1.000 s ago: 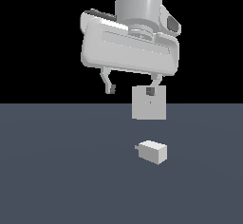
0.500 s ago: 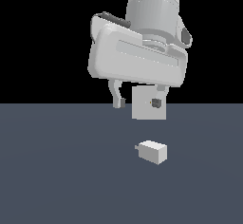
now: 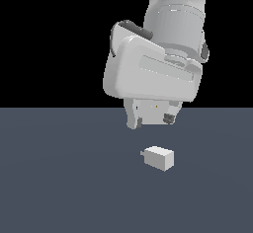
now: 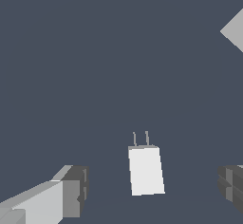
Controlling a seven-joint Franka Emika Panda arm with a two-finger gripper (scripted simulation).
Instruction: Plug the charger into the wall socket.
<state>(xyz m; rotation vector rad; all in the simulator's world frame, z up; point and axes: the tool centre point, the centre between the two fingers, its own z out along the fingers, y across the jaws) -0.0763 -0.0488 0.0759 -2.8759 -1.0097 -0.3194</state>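
Note:
The charger (image 3: 159,158) is a small white-grey block lying on the dark floor, its prongs toward the exterior view's left. My gripper (image 3: 151,122) hangs above it, a little toward the socket side, open and holding nothing. In the wrist view the charger (image 4: 145,170) lies between the two fingers (image 4: 71,192), with wide gaps on both sides, and its prongs (image 4: 141,138) point toward the top of the picture. The wall socket (image 3: 152,111) is mostly hidden behind the hand; a light patch with its yellowish mark shows between the fingers. One corner of the socket (image 4: 235,31) shows in the wrist view.
The dark blue-grey floor (image 3: 59,177) stretches flat around the charger. Behind it is a black background. The big white hand and wrist (image 3: 158,74) fill the upper middle of the exterior view.
The hand has come down and nearer to the exterior camera, and now covers most of the socket. The fingers stay open. The charger has not moved.

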